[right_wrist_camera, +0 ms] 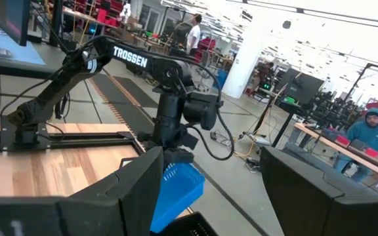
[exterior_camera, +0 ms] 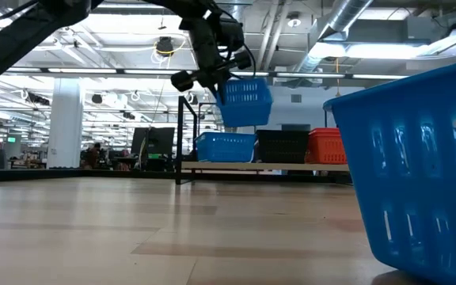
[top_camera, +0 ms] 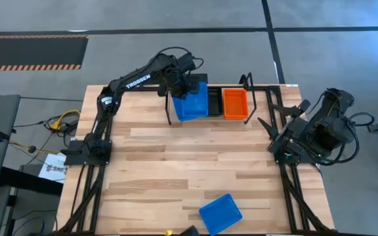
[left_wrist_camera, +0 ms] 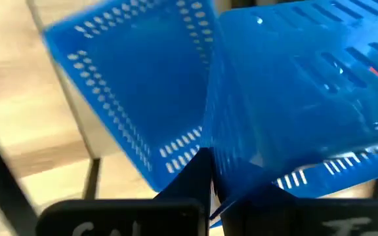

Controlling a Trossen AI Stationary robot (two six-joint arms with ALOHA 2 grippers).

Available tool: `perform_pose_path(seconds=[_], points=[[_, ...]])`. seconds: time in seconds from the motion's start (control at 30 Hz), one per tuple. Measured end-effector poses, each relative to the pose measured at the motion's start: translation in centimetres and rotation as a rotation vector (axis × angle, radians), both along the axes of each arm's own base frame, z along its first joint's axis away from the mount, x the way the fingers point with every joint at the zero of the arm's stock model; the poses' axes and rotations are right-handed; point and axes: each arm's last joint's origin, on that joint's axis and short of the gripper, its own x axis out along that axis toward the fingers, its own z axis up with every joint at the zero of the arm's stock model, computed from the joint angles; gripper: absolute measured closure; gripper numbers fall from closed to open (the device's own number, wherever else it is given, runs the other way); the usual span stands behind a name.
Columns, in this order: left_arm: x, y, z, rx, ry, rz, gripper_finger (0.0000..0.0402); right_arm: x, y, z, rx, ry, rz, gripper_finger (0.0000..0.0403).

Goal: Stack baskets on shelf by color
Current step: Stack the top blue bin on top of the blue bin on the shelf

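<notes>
High view: left gripper clenched on blue basket held above shelf | right gripper spread wide, empty | another blue basket on tabletop

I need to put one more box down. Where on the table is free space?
The middle planks between the shelf and the near blue basket are bare. The shelf is crowded: the left pincer holds a blue basket above it.

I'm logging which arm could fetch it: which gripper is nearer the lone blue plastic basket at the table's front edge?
Right. The right gripper waits open by the table's right edge, closer to that blue basket; the left gripper holds another blue basket over the shelf.
</notes>
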Motion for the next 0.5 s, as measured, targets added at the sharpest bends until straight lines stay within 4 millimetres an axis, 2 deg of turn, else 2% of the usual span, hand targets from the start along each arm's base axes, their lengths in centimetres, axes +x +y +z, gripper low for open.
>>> perform_pose_path(seconds=[0.5], points=[[-1.11, 0.2, -0.23, 0.015, 0.128, 0.103, 0.0402, 0.07, 0.08, -0.36, -0.043, 0.035, 0.0, 0.0127]])
